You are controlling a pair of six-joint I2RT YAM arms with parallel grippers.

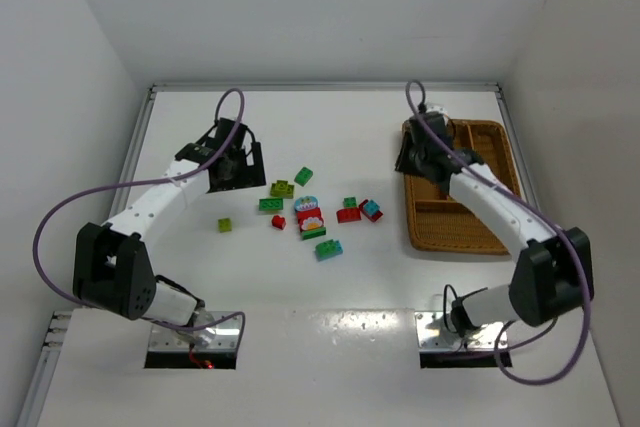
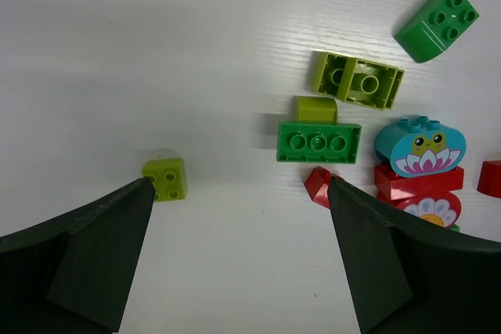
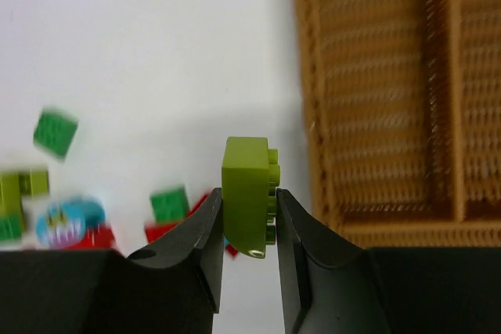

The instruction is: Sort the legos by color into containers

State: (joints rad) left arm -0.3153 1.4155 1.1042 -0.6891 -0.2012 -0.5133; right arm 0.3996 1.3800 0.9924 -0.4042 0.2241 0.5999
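**Table** (image 1: 330, 127): white, with both arm bases at its near edge.

**Wicker tray** (image 1: 452, 235): brown and woven, at the table's right side, divided by ridges into long compartments. The right arm (image 1: 495, 209) crossed it in the top view and hid part of the interior. The right wrist view cut off all but its left portion.

**Left arm** (image 1: 160, 202): reached over the table's left half.

**Left gripper** (image 2: 239, 193): jaws spread wide with nothing between them, hovering just left of the loose pile. Only its dark fingertips showed in its own wrist view.

**Right gripper** (image 3: 248, 193): jaws pinching a lime brick (image 3: 244, 166) on its two sides, studs facing the tray. It was held above the table just beside the tray's left rim. The brick's lower end was visible between the fingers, but the top view did not show it.

**Loose legos**, mid-table and blurred in the right wrist view:
- Printed stack (image 2: 419, 174): a teal block on red on red with a white flower print, its base hidden behind a fingertip.
- Upturned lime brick (image 2: 358, 80).
- Dark green three-stud brick (image 2: 318, 142).
- Green sloped brick (image 2: 437, 23).
- Small lime square brick (image 2: 165, 179), apart at the left, beside the other fingertip.
- Lime piece (image 2: 316, 109), touching the three-stud brick.
- Red piece (image 2: 319, 185), partly covered.
- Red fragment (image 2: 491, 177), cut off by the frame edge.
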